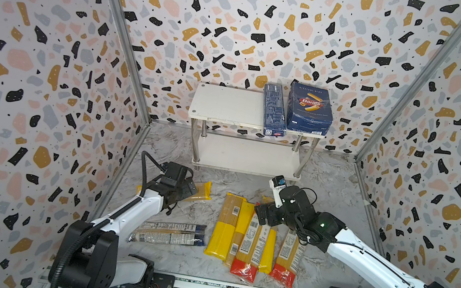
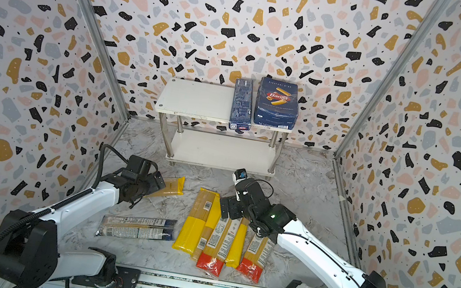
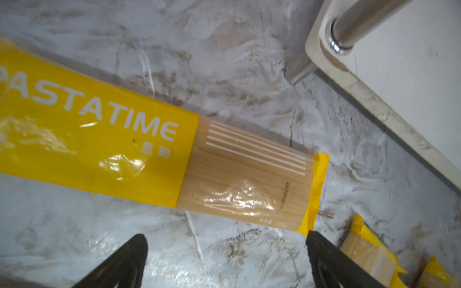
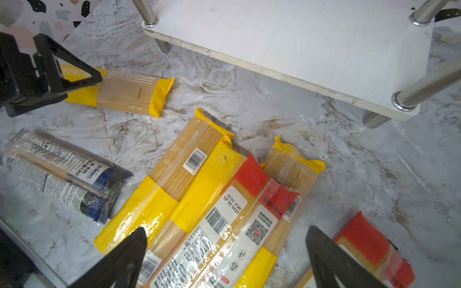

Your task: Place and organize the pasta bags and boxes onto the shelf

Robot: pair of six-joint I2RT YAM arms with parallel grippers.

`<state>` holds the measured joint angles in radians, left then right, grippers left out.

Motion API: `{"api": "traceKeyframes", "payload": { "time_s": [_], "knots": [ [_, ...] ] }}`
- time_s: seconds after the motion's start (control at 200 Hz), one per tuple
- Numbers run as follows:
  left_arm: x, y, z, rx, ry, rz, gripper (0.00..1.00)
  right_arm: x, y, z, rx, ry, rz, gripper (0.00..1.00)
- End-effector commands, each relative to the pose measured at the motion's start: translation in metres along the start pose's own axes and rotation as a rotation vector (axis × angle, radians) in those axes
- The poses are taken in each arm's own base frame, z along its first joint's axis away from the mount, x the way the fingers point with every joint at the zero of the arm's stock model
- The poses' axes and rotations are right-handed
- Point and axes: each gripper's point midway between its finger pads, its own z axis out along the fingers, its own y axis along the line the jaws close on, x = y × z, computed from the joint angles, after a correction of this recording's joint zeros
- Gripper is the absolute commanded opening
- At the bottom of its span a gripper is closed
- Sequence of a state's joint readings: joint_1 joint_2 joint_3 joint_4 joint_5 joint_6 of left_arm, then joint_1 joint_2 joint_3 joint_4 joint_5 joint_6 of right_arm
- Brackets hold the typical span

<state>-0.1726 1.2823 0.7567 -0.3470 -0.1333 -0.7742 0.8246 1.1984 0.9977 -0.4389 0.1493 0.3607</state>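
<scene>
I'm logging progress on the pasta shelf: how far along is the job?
Done: the wide Barilla box and the narrow box sit on top of the shelf. In hand: nothing; the left gripper hangs open at the PASTATIME bag, the right gripper open over the pile of bags. Left: every bag lies on the floor.

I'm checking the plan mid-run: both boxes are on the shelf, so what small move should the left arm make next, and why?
Probably ease the left gripper down and forward to straddle the PASTATIME bag: its jaws stand open, empty, just short of that bag, which lies alone on the marble surface.
</scene>
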Motion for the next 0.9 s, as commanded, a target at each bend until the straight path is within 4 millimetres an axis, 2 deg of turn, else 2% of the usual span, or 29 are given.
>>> {"api": "traceKeyframes", "payload": {
  "time_s": [0.0,0.1,0.195,0.3,0.395,0.516,0.636,0.716,0.891],
  "knots": [
    [-0.032,-0.005,0.003,0.013,-0.065,-0.042,1.00,-0.008,-0.014,-0.008,0.006,-0.026,0.016,0.99],
    [-0.039,-0.002,0.013,-0.016,-0.026,-0.015,1.00,-0.010,-0.023,-0.008,0.009,-0.026,0.029,1.00],
    [-0.033,-0.007,0.020,0.002,0.013,0.003,1.00,-0.008,-0.023,-0.004,0.006,-0.014,0.025,1.00],
    [-0.014,-0.015,0.021,0.060,0.060,0.033,1.00,-0.005,-0.023,0.002,0.002,0.004,0.021,1.00],
    [0.007,-0.028,0.010,0.068,0.073,0.162,1.00,-0.003,-0.024,0.005,-0.008,0.015,0.026,1.00],
    [0.045,-0.061,-0.008,0.134,0.126,0.320,1.00,-0.005,-0.030,0.003,-0.005,0.010,0.035,1.00],
    [0.079,-0.103,-0.031,0.222,0.152,0.436,1.00,-0.008,-0.042,-0.003,0.021,0.000,0.060,1.00],
    [0.100,-0.129,-0.048,0.264,0.154,0.514,1.00,-0.010,-0.060,-0.014,0.070,-0.019,0.099,1.00],
    [0.147,-0.170,-0.081,0.355,0.149,0.627,1.00,-0.013,-0.120,-0.041,0.226,-0.051,0.219,1.00]
  ]
}}
